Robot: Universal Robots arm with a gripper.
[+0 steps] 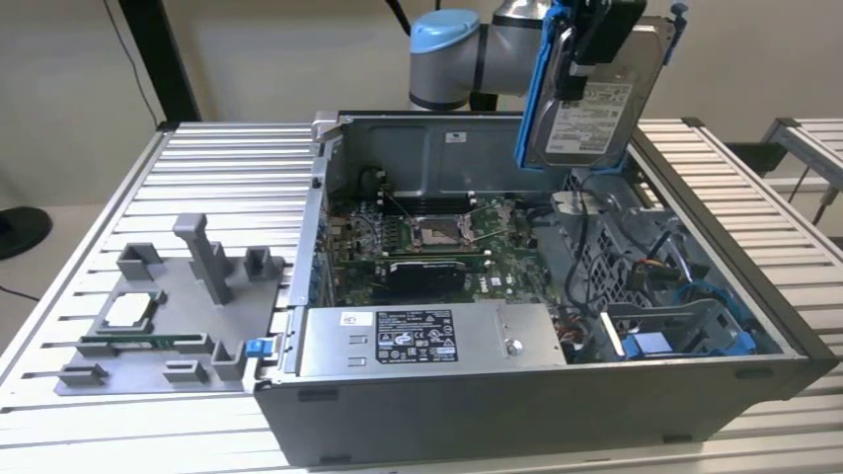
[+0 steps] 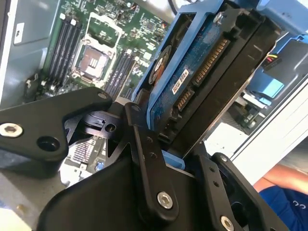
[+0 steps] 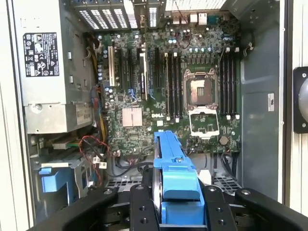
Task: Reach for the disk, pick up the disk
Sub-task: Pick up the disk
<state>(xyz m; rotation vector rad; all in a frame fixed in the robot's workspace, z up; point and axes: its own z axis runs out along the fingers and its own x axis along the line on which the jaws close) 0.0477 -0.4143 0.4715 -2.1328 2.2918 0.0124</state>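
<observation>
The disk (image 1: 599,99) hangs in the air above the open computer case (image 1: 527,395), clear of everything inside it. It is held upright with its white label facing the exterior camera and its blue frame (image 1: 538,109) running down the edge on the exterior view's left. Carried on edge like this, the flat drive can pass between the case walls without catching cables or brackets.

The claw (image 2: 163,144) is clamped on the disk. In the second wrist view its black fingers (image 2: 144,154) press against the drive's 2 broad faces, with the circuit-board side and connector edge facing the camera. In the first wrist view the blue frame stands edge-on between the fingers, so the grip looks centred on the drive's thickness rather than on a corner; that should keep it from swinging.

Below lies the motherboard (image 3: 183,96) with its empty processor socket (image 3: 199,91). The grey power supply (image 1: 428,341) sits at the case's near side, and blue drive bays (image 1: 685,341) sit toward the exterior view's right, probably where such drives seat. The case rests on a slatted metal worktop (image 1: 224,168), beside a grey fixture plate (image 1: 172,316) well apart from the disk.

The pick-up looks done: the disk is lifted free.
</observation>
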